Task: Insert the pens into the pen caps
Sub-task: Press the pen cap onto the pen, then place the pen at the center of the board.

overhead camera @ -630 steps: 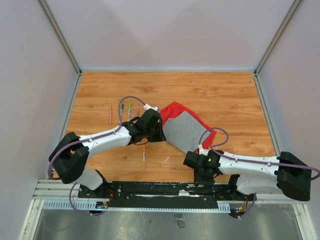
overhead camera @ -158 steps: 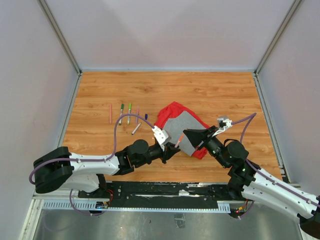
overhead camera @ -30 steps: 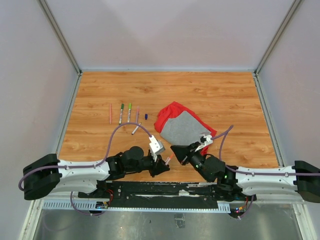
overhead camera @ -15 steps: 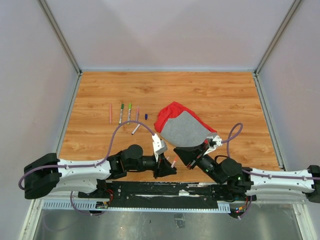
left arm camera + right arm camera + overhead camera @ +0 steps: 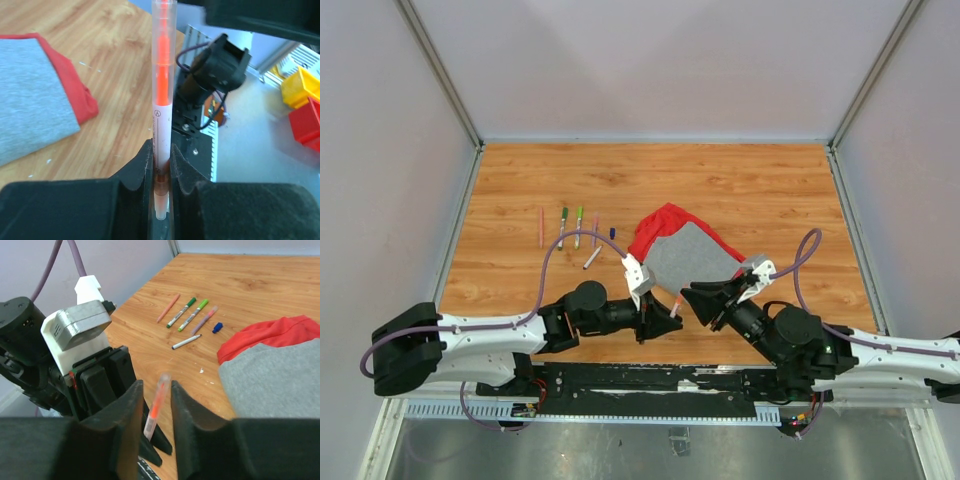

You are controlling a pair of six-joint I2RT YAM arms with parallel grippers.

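Left tool (image 5: 160, 155) is clamped tight on the lower barrel of an orange pen (image 5: 161, 100), held off the surface (image 5: 770, 190) close to the middle of its near edge, with the pen's clear end pointing at the right tool (image 5: 155, 386). The right tool's fingers stand slightly apart on either side of that end, narrow gaps showing, gripping nothing. A row of four pens (image 5: 562, 227), a white pen (image 5: 592, 258) and a blue pen cap (image 5: 612, 233) lie between the left edge and the red-and-grey cloth (image 5: 690, 255).

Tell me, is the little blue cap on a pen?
Off. The blue cap lies alone on the table, apart from the white pen.
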